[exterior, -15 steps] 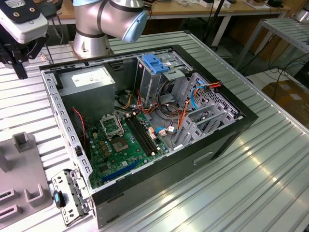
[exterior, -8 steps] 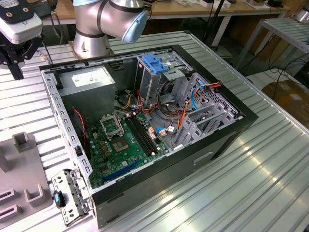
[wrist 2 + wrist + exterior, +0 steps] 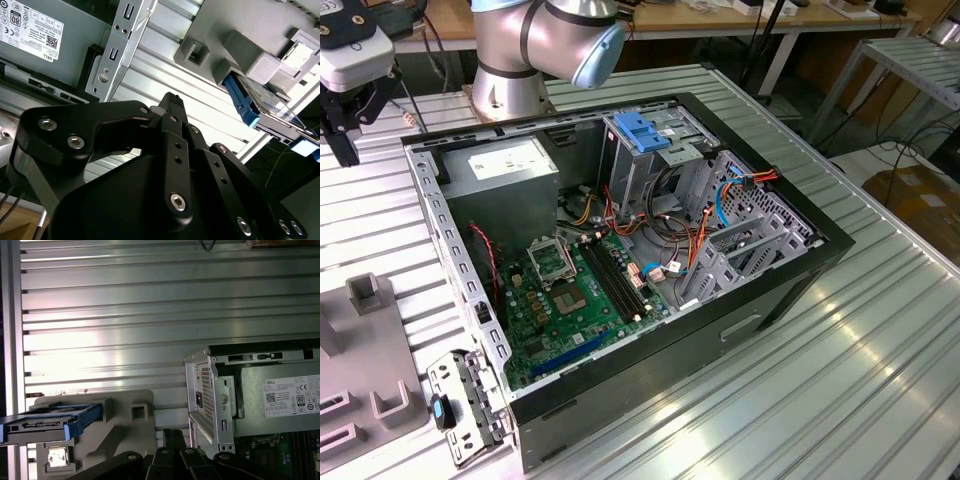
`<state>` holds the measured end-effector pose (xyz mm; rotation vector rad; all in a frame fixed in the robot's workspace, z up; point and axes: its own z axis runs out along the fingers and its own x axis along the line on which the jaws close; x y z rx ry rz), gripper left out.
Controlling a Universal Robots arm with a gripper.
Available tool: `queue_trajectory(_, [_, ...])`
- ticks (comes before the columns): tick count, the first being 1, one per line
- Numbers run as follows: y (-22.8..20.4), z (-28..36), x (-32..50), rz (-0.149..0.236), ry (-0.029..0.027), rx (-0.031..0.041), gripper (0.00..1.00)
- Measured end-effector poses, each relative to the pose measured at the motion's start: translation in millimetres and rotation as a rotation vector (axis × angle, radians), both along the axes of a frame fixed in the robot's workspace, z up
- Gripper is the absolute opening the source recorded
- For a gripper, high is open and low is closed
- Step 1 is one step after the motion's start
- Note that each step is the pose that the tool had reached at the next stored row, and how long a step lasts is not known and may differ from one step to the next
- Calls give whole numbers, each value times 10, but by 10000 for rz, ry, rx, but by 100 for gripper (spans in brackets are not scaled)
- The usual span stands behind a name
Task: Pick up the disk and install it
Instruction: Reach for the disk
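Observation:
The disk (image 3: 40, 426) is a flat silver drive with blue side rails, resting in a grey holder (image 3: 122, 422) on the ribbed metal table. The second wrist view shows the disk (image 3: 272, 107) with its blue rail sticking out from the holder (image 3: 250, 45). My gripper (image 3: 172, 98) is black and shut with nothing between its fingers. It hangs above the table between the holder and the open computer case, well apart from the disk. In the exterior view the gripper (image 3: 342, 140) is at the far left, beside the case (image 3: 790, 290).
The open case holds a grey power-supply box (image 3: 510, 170) with a white sticker, a green motherboard (image 3: 570, 300), loose cables and a metal drive cage with a light-blue top (image 3: 645, 135). The arm's base (image 3: 510, 80) stands behind the case. A small metal bracket (image 3: 465, 405) lies by its front corner.

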<state>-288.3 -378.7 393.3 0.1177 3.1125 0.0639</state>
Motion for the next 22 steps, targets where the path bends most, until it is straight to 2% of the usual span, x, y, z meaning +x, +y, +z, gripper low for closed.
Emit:
queue_trajectory(3, [14, -2, -27, 5, 0, -13, 11])
queue_trajectory(5, [36, -5, -33, 10, -2, -154, 11])
queue_trajectory(7, [48, -5, -34, 15, -1, -229, 11])
queue_trajectory(8, [50, -5, -34, 18, -1, -242, 11])
queue_trajectory(16, [51, -5, -37, 21, -1, -246, 11])
queue_trajectory(22, [50, -6, -102, 20, -2, -245, 11])
